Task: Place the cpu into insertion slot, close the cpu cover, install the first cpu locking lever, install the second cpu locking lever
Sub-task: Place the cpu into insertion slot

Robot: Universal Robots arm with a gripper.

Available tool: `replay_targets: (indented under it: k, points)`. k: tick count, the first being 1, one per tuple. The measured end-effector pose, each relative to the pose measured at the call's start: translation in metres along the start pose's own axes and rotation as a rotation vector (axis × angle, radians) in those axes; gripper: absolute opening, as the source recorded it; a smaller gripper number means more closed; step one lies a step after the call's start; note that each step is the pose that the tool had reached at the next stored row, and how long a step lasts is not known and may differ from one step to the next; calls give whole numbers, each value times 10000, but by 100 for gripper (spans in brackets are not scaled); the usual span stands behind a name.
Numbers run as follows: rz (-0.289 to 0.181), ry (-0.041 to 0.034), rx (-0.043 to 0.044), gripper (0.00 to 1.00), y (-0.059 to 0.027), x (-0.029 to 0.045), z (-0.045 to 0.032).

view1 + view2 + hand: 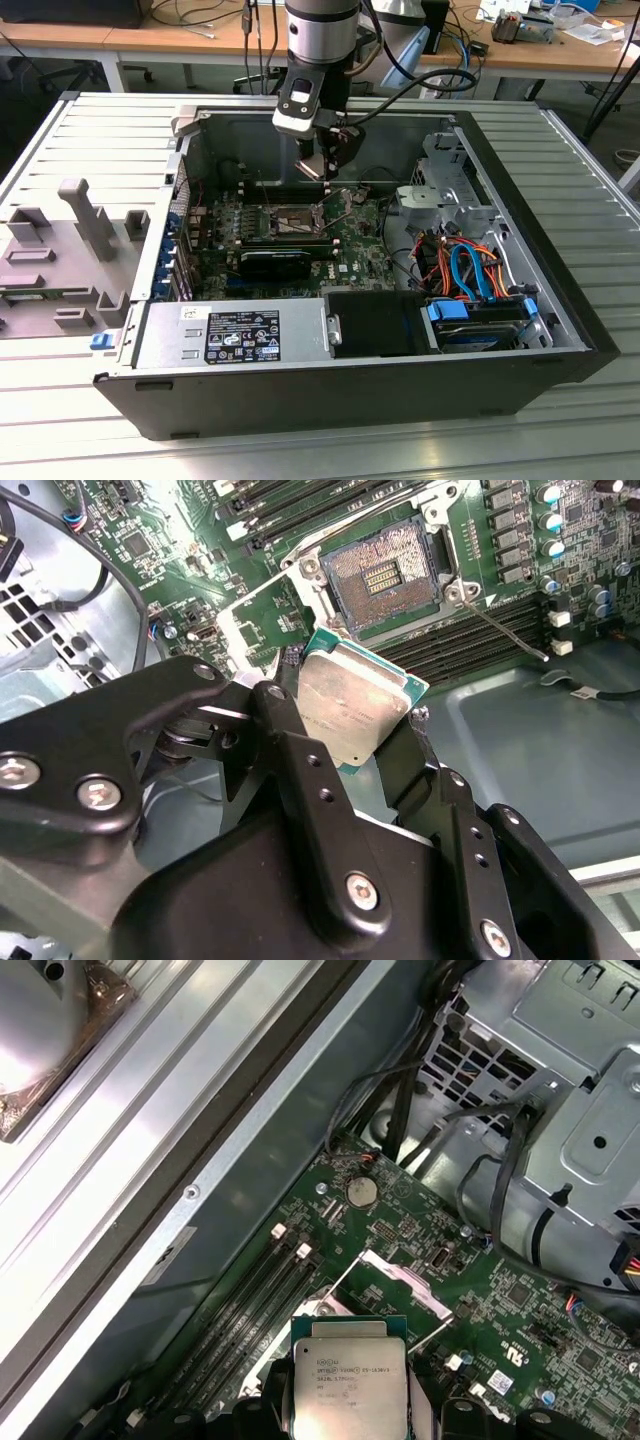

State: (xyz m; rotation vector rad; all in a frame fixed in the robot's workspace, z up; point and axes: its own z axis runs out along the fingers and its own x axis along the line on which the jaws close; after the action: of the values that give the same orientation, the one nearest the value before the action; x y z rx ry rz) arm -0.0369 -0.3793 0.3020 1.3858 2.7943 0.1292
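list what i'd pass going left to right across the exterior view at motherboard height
grey plastic fixture → insertion slot → grey perforated drive cage → computer case's right wall

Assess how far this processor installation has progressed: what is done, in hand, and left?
Done: nothing seated; the small square, silver-rimmed insertion slot is empty. In hand: the black gripper grips the square silver-topped, green-edged cpu above the green motherboard. Left: the thin silvery cpu cover stands open and a thin wire locking lever is unlatched.
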Motion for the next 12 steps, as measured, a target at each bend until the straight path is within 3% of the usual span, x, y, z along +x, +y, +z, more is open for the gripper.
replay_targets:
  k: [12]
  points:
    - [437, -36, -8, 55, 0, 0, 5]
